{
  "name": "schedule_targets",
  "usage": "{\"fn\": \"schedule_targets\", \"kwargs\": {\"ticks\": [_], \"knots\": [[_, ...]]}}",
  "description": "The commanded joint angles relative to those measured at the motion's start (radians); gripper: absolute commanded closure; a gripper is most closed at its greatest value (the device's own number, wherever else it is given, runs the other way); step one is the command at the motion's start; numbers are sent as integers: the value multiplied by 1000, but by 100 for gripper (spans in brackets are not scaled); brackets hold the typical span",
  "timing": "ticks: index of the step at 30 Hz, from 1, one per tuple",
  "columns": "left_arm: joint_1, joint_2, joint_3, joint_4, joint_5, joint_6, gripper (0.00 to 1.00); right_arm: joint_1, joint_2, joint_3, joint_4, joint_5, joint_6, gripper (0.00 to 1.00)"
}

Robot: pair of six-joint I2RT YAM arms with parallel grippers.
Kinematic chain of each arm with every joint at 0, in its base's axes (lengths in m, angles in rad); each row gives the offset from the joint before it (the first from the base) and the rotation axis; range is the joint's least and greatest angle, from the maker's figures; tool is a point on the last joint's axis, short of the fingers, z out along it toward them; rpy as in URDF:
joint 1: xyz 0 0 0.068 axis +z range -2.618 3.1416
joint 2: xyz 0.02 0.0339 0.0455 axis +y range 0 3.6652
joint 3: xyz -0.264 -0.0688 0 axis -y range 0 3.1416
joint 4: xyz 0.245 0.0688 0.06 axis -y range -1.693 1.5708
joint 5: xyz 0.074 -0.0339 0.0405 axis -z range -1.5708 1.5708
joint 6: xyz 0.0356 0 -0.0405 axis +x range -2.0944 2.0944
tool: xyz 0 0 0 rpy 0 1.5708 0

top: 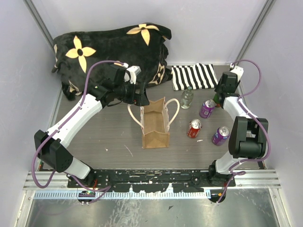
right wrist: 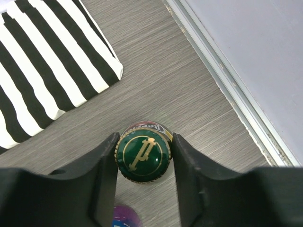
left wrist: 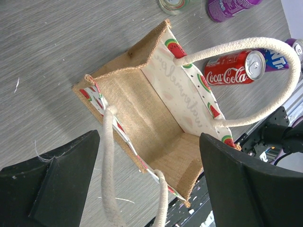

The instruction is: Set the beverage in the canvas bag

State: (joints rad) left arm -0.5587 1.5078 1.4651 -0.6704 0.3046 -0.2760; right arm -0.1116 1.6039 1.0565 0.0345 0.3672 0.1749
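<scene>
Grey wood-grain worktop (top: 104, 137), enclosed by pale walls (top: 28, 109) on three sides.

Back of the worktop: black flowered cushion (top: 113, 47) at left, striped cloth (top: 194, 76) at right.

Bag (top: 154, 125): upright at mid-worktop, mouth open, both rope handles (top: 176, 111) splayed outward. The left wrist view looks into it and shows bare burlap sides and floor, with nothing seen inside.

Green-capped bottle (right wrist: 143, 152): upright on the worktop at the far right, well apart from the bag. It stands between the striped cloth and the metal rail (right wrist: 227, 80) along the wall. From overhead it is mostly hidden under the right arm.

Right gripper (right wrist: 143, 153): lowered over the green-capped bottle, one finger pressed against each side of the cap. It is closed on the bottle, which stands on the worktop.

Left gripper (top: 141, 99): jaws spread wide and holding nothing. It hangs just behind the bag's far end, with the camera aimed down into the mouth.

Other items, all to the right of the bag:
- clear bottle (top: 187, 98), upright, nearest the striped cloth
- purple can (top: 207, 108), just beside the right gripper
- red can (top: 194, 128), upright, cola lettering legible from the left wrist
- second purple can (top: 220, 135), near the right arm's elbow
</scene>
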Motion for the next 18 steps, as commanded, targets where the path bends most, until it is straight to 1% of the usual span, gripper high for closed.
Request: {"fn": "schedule_targets", "kwargs": {"ticks": [1,3,5,6,12,18], "knots": [[5,-10,-4,22,12,16,7,-2,6,31,39,10,11,69],[6,-9,-5,24,13,16,6,-2,1,25,40,13,9,88],[6,-7,-5,24,13,16,7,-2,-8,20,43,15,11,96],[7,-6,-4,25,12,15,6,-2,-16,18,43,16,13,99],[11,-7,-2,27,14,12,6,-1,-85,35,40,4,23,99],[13,-2,0,34,23,5,7,-1,-124,109,13,-6,0,99]]}}
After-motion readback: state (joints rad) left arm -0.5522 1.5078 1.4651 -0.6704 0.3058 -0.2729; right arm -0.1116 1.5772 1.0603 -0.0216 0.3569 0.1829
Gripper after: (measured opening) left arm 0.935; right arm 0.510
